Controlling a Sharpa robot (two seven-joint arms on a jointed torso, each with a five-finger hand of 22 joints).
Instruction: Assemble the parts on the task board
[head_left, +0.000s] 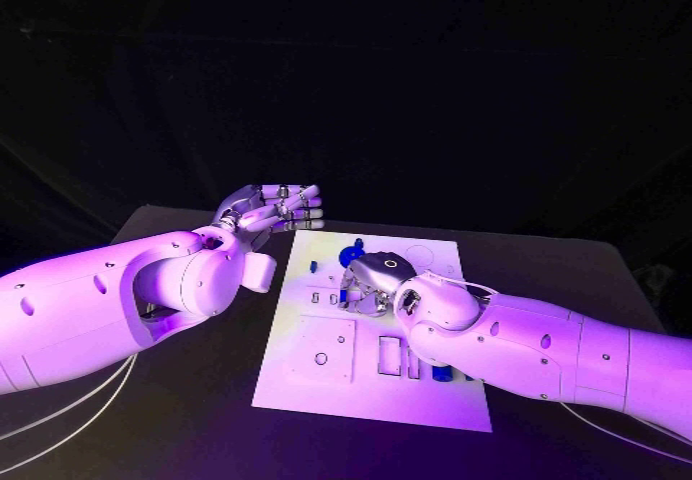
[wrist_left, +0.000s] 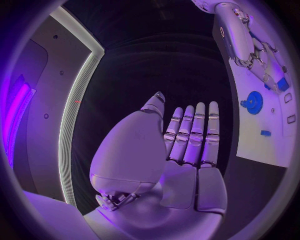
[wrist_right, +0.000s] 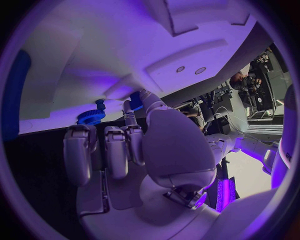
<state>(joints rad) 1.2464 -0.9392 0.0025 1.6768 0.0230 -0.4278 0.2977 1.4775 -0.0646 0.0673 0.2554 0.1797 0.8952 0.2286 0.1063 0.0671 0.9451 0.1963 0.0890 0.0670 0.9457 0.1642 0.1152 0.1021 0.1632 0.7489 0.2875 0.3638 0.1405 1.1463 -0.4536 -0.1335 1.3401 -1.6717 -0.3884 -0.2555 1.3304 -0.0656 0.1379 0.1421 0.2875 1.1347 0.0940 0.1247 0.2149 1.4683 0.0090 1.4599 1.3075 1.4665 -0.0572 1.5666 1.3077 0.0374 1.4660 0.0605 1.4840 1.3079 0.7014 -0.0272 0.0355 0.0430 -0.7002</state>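
The white task board (head_left: 325, 385) lies in the middle of the black table. A blue gear (head_left: 352, 256) stands near the board's far end; it also shows in the wrist views (wrist_left: 254, 102) (wrist_right: 92, 116). My right hand (head_left: 372, 282) hovers low over the board's middle, just on the near side of the gear, and pinches a small blue part (wrist_right: 135, 100) (wrist_left: 282, 84) at its fingertips. My left hand (head_left: 274, 212) is raised beside the board's far left corner, palm flat, fingers (wrist_left: 190, 135) straight and apart, holding nothing. Another small blue part (wrist_left: 265, 133) lies on the board.
More blue parts (head_left: 440, 374) sit by the board's near right side, partly hidden under my right forearm. Rectangular recesses (head_left: 389, 355) mark the board's near half. Bare black table (head_left: 188, 420) lies to the board's left.
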